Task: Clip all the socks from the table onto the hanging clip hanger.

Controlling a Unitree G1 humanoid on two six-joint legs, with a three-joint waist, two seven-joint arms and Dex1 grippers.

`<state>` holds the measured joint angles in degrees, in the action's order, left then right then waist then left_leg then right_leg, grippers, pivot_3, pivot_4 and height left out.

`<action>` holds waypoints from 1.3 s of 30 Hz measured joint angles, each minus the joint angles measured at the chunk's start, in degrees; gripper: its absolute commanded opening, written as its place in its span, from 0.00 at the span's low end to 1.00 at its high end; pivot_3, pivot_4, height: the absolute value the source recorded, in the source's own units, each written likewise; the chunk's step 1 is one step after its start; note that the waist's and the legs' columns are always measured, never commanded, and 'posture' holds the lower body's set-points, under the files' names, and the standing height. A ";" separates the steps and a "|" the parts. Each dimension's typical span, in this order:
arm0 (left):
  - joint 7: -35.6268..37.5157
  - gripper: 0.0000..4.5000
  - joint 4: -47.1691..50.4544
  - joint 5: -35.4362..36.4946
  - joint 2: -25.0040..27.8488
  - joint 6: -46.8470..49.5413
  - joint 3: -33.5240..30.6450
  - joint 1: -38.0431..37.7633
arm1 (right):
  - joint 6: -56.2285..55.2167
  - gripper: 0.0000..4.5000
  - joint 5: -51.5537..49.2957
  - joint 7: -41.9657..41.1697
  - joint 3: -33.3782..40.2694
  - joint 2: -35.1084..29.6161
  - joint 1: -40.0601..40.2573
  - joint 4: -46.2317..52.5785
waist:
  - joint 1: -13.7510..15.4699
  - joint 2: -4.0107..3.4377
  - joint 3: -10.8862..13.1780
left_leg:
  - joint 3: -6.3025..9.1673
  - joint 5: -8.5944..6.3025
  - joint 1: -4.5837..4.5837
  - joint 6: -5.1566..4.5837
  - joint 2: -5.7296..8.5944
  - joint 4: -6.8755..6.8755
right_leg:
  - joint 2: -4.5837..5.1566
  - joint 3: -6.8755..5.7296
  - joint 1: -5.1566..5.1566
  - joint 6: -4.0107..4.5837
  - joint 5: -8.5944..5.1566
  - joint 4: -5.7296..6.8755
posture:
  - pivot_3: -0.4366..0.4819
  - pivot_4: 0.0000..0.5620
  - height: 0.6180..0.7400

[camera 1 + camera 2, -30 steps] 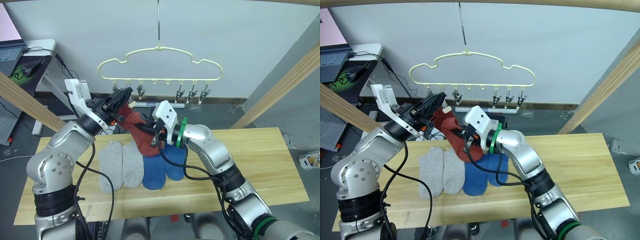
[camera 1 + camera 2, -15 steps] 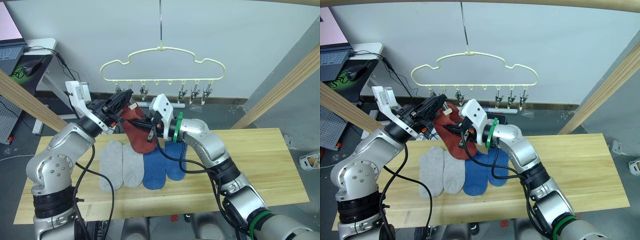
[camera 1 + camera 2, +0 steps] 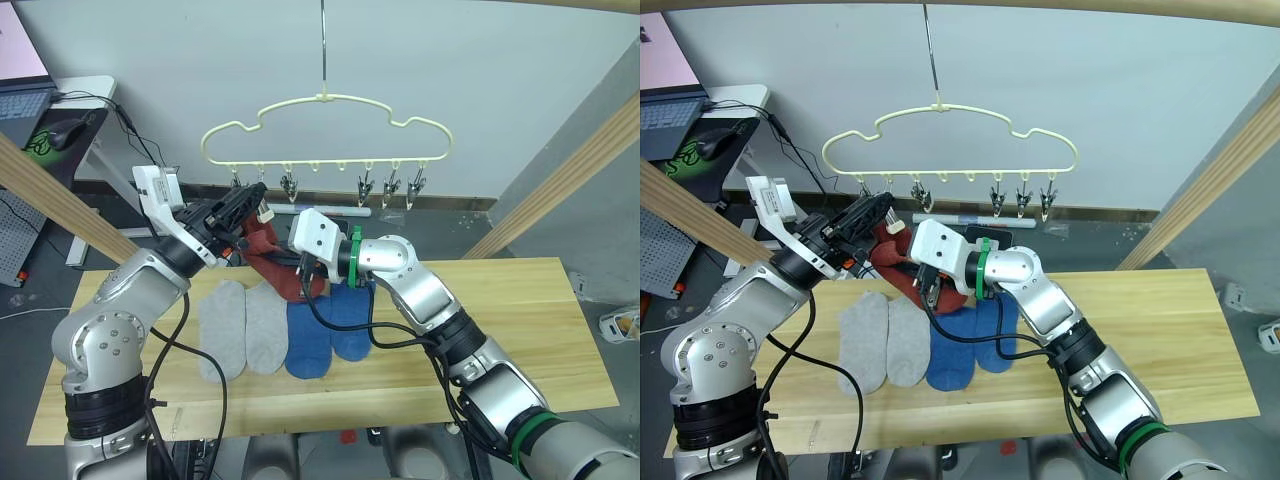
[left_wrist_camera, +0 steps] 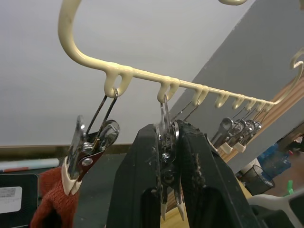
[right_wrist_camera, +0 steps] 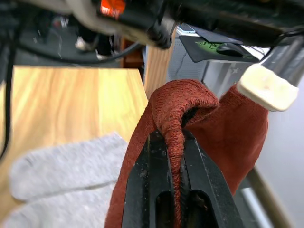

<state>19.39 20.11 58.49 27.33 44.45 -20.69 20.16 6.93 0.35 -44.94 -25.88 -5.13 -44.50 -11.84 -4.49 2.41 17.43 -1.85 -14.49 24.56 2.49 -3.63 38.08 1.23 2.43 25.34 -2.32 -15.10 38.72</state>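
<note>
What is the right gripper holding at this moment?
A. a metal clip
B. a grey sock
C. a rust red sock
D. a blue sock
C: in the right wrist view the right gripper has its jaws closed on a fold of the rust red sock.

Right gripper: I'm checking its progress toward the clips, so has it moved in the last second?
Yes. The right gripper, pinching the red sock, has shifted toward the robot's left.
</note>
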 measured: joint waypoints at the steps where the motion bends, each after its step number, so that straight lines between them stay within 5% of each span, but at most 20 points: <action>1: 0.00 0.05 0.00 0.02 0.08 0.00 0.00 -0.09 | -1.07 0.00 0.80 0.21 0.00 -0.03 -0.33 -0.58 | 0.00 0.00 0.00 | 0.01 0.02 0.00 0.03 0.01 0.02 | -0.02 -0.01 0.00 0.00 0.00 0.04 | 0.40 0.50 1.00; 24: 0.16 0.05 0.28 0.86 0.77 -0.57 0.03 -1.30 | -6.21 0.00 2.90 3.66 2.24 1.54 -1.57 -4.21 | 0.04 0.00 0.00 | 0.10 0.29 -0.01 0.13 0.01 0.06 | -0.05 -0.03 -0.01 0.04 0.02 0.24 | 0.40 0.49 1.00; 39: 0.17 0.05 0.27 1.01 1.34 -0.85 0.02 -1.47 | 5.85 0.00 -5.83 2.75 5.66 3.83 3.72 3.18 | 0.07 0.01 -0.02 | 0.12 0.33 -0.01 0.14 0.02 0.07 | -0.06 -0.04 -0.02 0.05 0.02 0.27 | 0.40 0.48 1.00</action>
<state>19.56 20.38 59.50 28.67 43.60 -20.67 18.70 12.78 -5.47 -42.19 -20.22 -1.30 -40.78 -8.66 -4.41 2.43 17.41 -1.73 -14.16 24.55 2.63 -3.61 38.15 1.17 2.39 25.33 -2.27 -15.08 38.98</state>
